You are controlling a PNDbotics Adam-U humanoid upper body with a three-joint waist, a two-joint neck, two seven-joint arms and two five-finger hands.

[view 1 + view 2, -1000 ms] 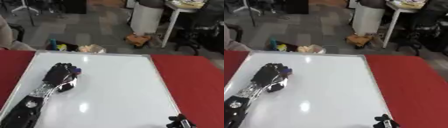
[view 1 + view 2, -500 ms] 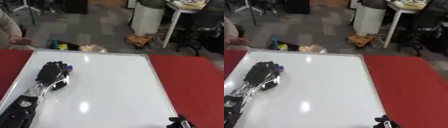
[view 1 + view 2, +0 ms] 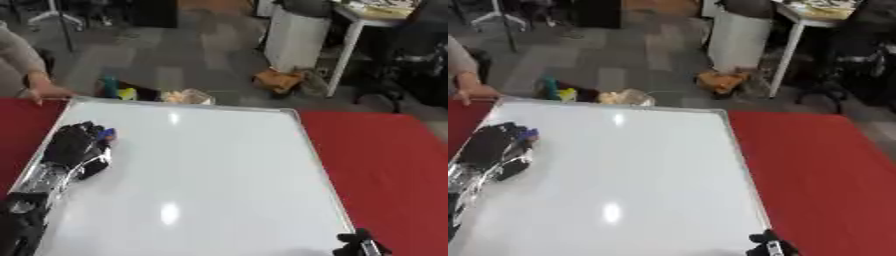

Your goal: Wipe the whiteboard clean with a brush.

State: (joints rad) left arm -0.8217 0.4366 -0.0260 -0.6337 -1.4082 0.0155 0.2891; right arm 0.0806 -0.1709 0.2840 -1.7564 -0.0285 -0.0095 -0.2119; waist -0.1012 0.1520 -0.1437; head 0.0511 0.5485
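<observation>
The left robot hand (image 3: 77, 148) lies on the whiteboard (image 3: 201, 175) near its left edge, fingers curled down over something small and blue (image 3: 107, 133) that peeks out at the fingertips. That is probably the brush, though little of it shows. The right robot hand (image 3: 357, 243) only pokes in at the lower right, just off the board's bottom corner; I cannot tell whether its fingers are apart or together.

The board fills most of the red surface (image 3: 385, 165) and looks plain white all over, with only glare spots and no marks that I can make out. So the wiping seems largely done, or close to it; whatever may remain would be under or around the left robot hand, which hides that patch.

At the far left corner a person's hand (image 3: 48, 93) rests at the board's edge, close to the wiping side and worth minding. Beyond the surface, on the floor, sit a few small coloured items (image 3: 118, 92) and a crumpled bag (image 3: 186, 96), well clear of the work.
</observation>
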